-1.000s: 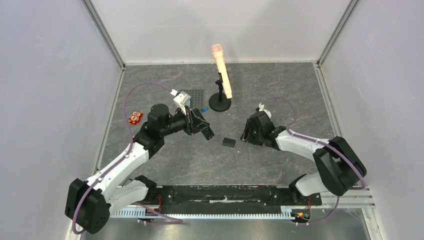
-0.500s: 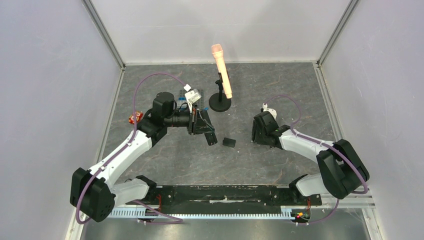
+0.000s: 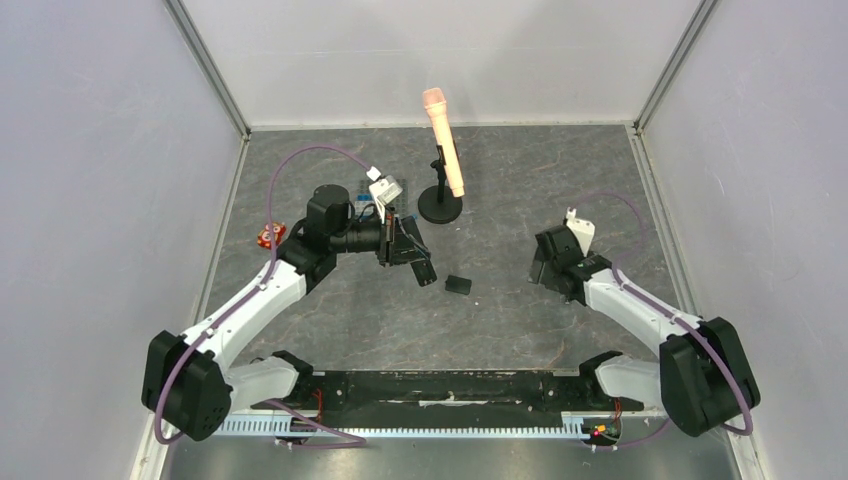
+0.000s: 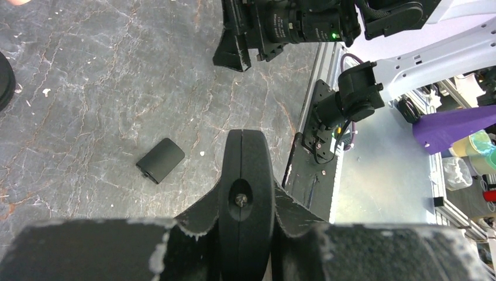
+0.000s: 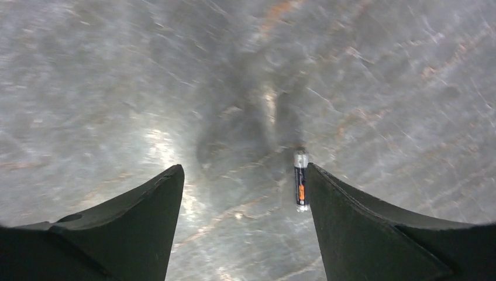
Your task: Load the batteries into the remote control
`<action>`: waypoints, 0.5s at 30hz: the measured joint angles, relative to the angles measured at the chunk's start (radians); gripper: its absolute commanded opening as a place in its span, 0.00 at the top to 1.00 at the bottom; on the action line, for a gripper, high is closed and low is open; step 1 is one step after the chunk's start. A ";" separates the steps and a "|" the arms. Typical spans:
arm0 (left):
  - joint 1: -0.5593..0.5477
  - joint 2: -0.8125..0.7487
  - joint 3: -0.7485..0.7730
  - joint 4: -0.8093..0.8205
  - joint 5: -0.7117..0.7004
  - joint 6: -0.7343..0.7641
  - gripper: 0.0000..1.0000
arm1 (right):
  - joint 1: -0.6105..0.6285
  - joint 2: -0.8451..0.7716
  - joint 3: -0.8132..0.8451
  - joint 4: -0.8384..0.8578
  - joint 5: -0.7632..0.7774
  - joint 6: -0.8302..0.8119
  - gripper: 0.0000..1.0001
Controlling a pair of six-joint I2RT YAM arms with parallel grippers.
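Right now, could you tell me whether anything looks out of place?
The small black back cover lies loose on the table, apart from the remote control in the left tool. One battery lies loose under the open right tool.

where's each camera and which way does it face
top external: high behind, looking down; left arm and right arm show.
left wrist: looks past the held remote control at the table; left end effector shows.
right wrist: looks down at a battery; open right end effector shows.
shared: top and left wrist see the back cover.
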 measured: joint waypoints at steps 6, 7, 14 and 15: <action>0.000 0.026 -0.010 0.023 -0.001 -0.011 0.98 | -0.069 -0.022 -0.082 -0.043 -0.008 0.020 0.23; 0.000 0.028 -0.011 0.024 -0.001 -0.011 0.98 | -0.087 -0.025 -0.089 -0.039 -0.023 0.029 0.24; 0.000 0.029 -0.019 0.037 0.000 -0.011 0.98 | -0.159 -0.047 -0.110 -0.007 -0.094 0.026 0.36; 0.000 0.029 -0.023 0.037 0.000 -0.012 0.98 | -0.169 -0.051 -0.114 -0.002 -0.099 0.024 0.37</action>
